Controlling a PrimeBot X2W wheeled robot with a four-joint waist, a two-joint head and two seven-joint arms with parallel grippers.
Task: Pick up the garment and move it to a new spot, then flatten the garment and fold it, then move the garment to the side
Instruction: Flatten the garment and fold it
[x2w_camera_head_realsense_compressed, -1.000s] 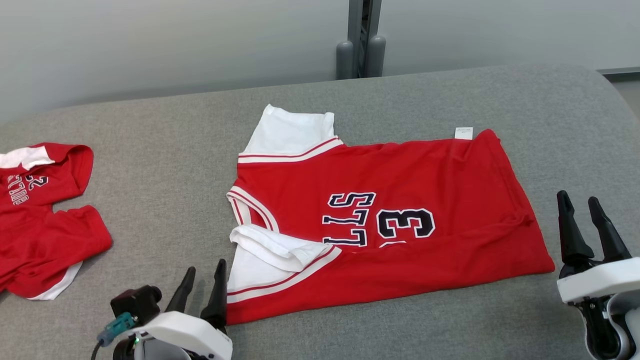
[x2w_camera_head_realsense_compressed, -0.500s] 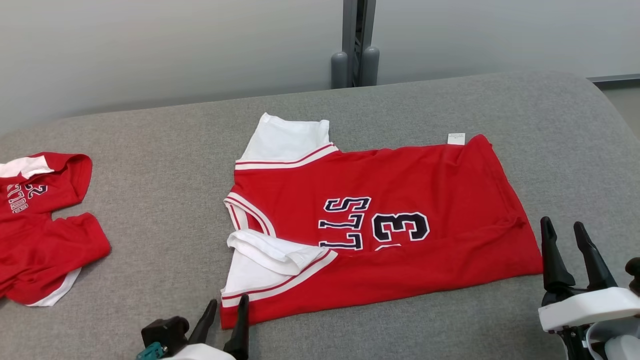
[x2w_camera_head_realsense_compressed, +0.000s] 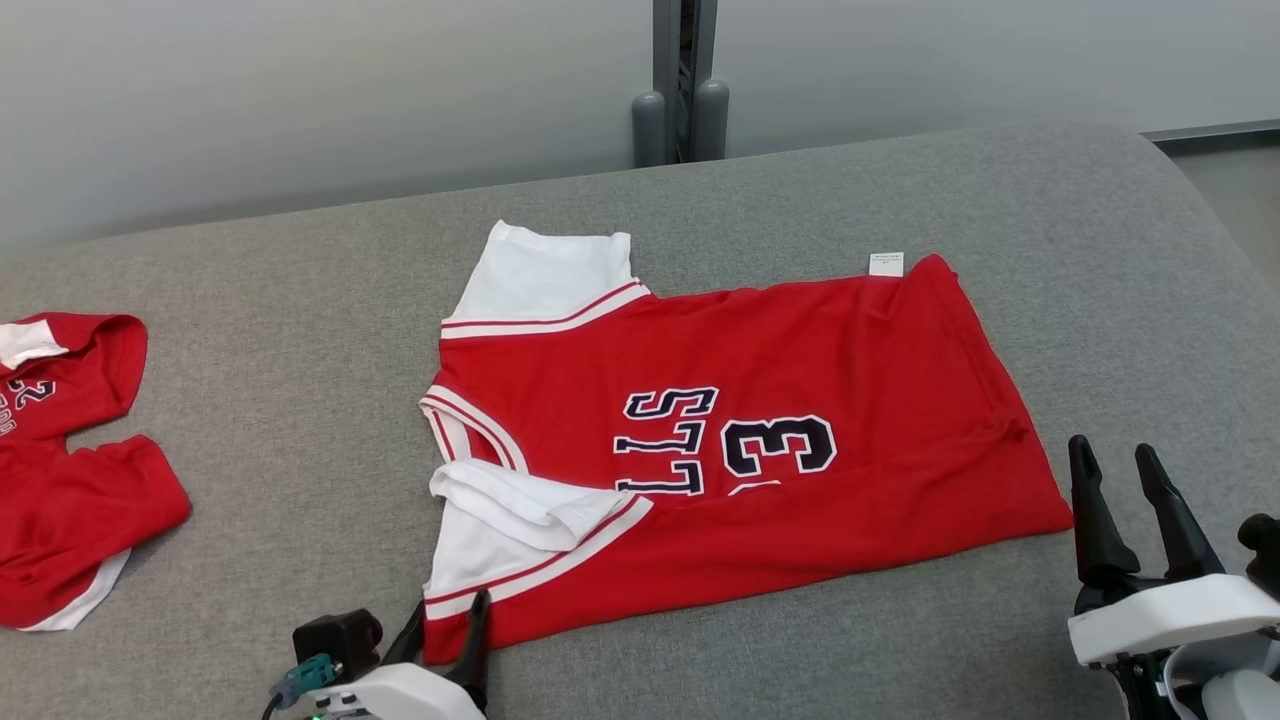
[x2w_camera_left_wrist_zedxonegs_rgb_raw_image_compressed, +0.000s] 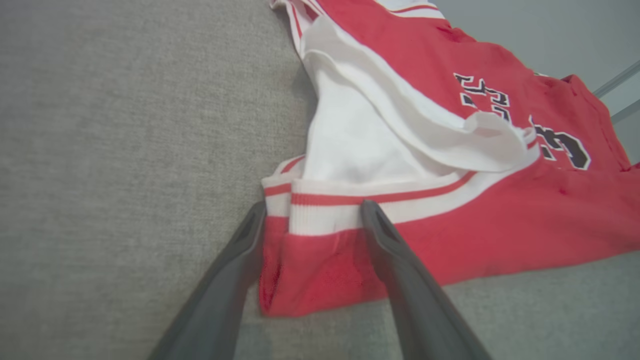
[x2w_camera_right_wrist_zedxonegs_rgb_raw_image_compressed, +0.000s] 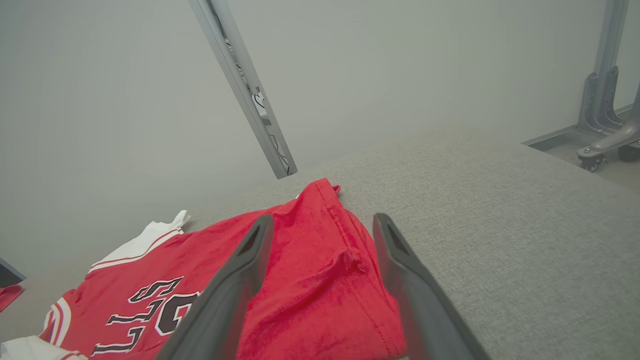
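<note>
Garment (x2w_camera_head_realsense_compressed: 740, 440) lies mid-bench, half folded; both grippers wait at its near edge.
Left of the garment: second red shirt (x2w_camera_head_realsense_compressed: 70, 470). Left gripper (x2w_camera_head_realsense_compressed: 448, 603), fingers apart, flanks its near-left corner. Knit looks thin, limp and probably slippery, so best pinched at the hemmed corners. Right gripper (x2w_camera_head_realsense_compressed: 1110, 445), fingers apart, sits just off its near-right corner. Grey fabric bench (x2w_camera_head_realsense_compressed: 300, 280), pale wall (x2w_camera_head_realsense_compressed: 300, 100) behind.

DESK: Light?
PHOTOGRAPHER: Bright, even, diffuse from above; soft thin shadows beside the garment (x2w_camera_head_realsense_compressed: 800, 400) and under its fold.
DESK: Sharpness?
PHOTOGRAPHER: Head view crisp, evenly exposed. Below the garment's hem, fingers (x2w_camera_left_wrist_zedxonegs_rgb_raw_image_compressed: 410, 300) of the left gripper (x2w_camera_left_wrist_zedxonegs_rgb_raw_image_compressed: 312, 210) are sharp too.
</note>
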